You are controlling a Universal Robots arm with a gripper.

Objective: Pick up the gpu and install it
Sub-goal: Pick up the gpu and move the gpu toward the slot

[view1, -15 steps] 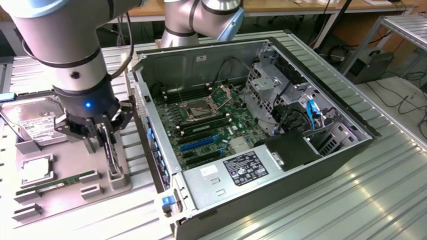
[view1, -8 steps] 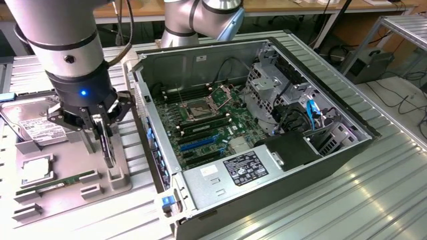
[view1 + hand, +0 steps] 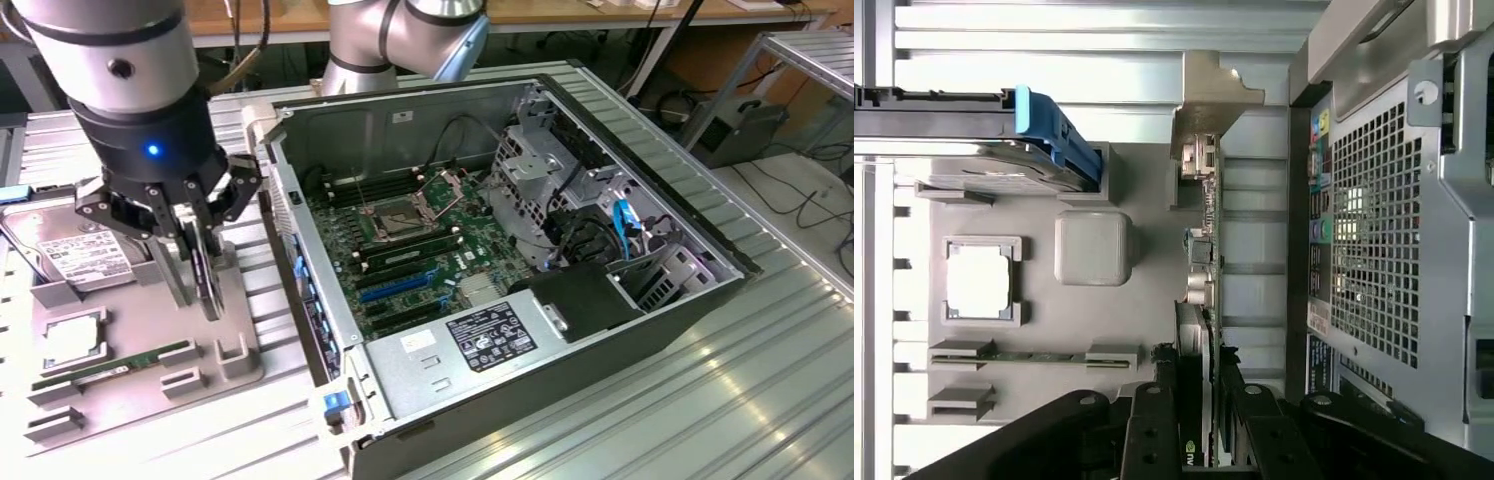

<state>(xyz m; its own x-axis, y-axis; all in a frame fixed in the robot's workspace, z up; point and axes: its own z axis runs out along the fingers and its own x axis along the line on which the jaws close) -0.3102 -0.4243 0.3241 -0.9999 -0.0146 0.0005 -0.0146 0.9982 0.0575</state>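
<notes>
The gpu (image 3: 200, 278) (image 3: 1205, 250) stands upright on its long edge over the grey tray (image 3: 134, 318) (image 3: 1144, 300), along the tray's side nearest the computer case (image 3: 400, 112) (image 3: 1384, 230). Whether its lower edge sits in the tray's slot or hangs just clear of it cannot be told. In the wrist view the card shows edge-on, with its silver bracket (image 3: 1210, 95) at the end far from the fingers.

The gripper (image 3: 198, 252) (image 3: 1196, 400) comes straight down over that side of the tray; its jaws stand narrow, one black finger (image 3: 1152, 415) pressed to each face of the card, so the pincer is clamped on the gpu.

On the tray's end towards the arm's base lies a hard drive (image 3: 74, 255) (image 3: 1004, 140) with a white label, and the wrist view shows blue plastic on it; in the tray's middle a square processor chip (image 3: 74, 340) (image 3: 979, 280) sits in its recess, with a raised blank block (image 3: 1094, 248) between it and the card. Towards the tray's other end a long green RAM stick (image 3: 114, 365) (image 3: 1034, 355) lies in its holders.

Just beside the tray the computer case lies on its side with the panel off; the motherboard (image 3: 414, 250) faces upward inside it, and the power supply (image 3: 487, 335) with its black label sits at the near end. Tray and case both rest on a ribbed metal table (image 3: 747, 380).
</notes>
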